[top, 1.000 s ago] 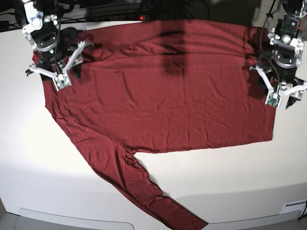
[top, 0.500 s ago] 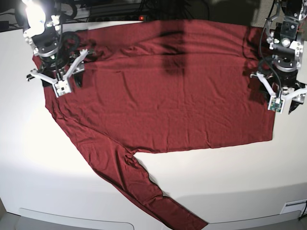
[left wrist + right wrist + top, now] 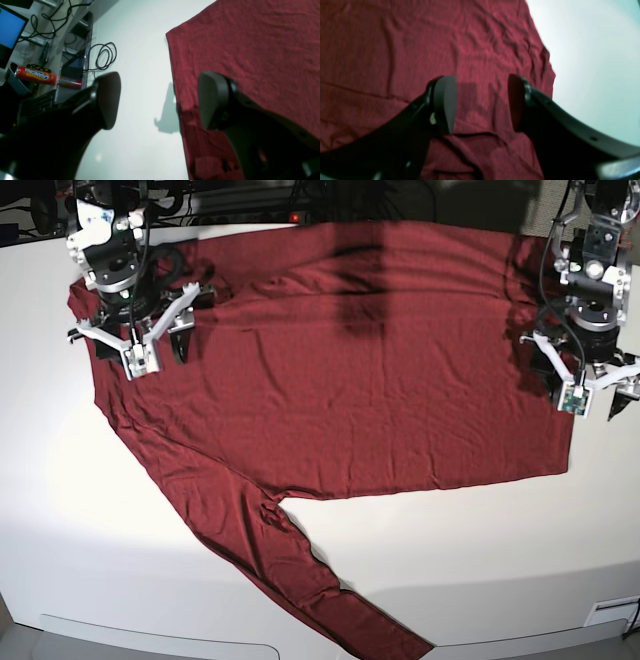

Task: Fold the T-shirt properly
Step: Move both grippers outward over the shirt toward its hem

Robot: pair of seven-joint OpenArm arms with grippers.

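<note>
Both end effectors gape wide, empty: left end effector [image 3: 157,100] straddles the T-shirt [image 3: 340,360] hem edge, right end effector [image 3: 482,101] over fabric. Best to drop each squarely, pinching one full layer off the bench [image 3: 450,550].

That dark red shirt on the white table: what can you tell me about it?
The T-shirt is plain maroon, long-sleeved, of thin, wrinkly knit. It lies spread flat, body sideways across the table, one sleeve running diagonally toward the near edge. Neither set of jaws grips it: the right gripper hangs open over one end, the left gripper open at the opposite edge.
</note>
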